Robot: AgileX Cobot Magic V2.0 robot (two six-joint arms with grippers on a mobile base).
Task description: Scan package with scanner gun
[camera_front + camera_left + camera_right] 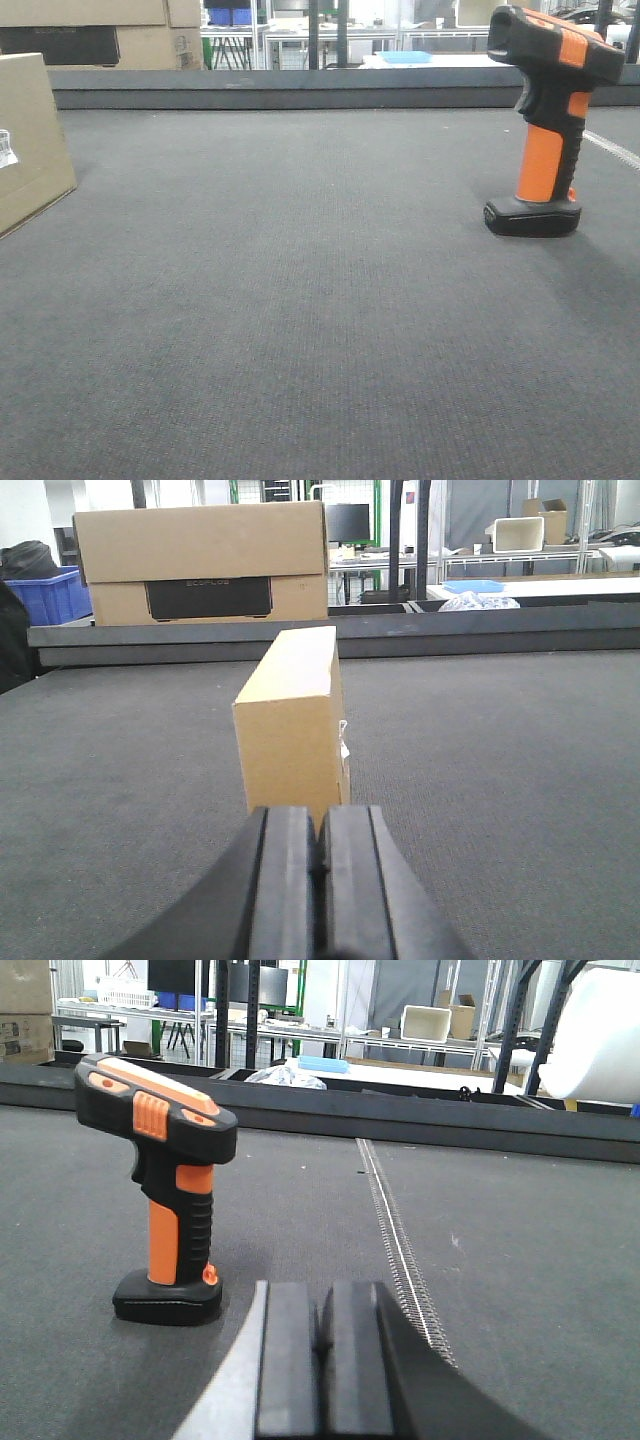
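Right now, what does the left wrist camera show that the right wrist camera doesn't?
Only the left wrist view: the package standing on edge just ahead of the shut left hand, with a large carton behind. Only the right wrist view: the scanner gun upright on its base, ahead and left of the shut right hand, and a stitched seam. Both: the dark grey mat and a raised rail at its far edge.

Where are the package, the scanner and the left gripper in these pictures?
package (288, 750): left wrist view, on its narrow front face.
scanner (163, 1242): right wrist view, on its orange handle.
left gripper (319, 830): left wrist view, at the seam between its closed fingertips.
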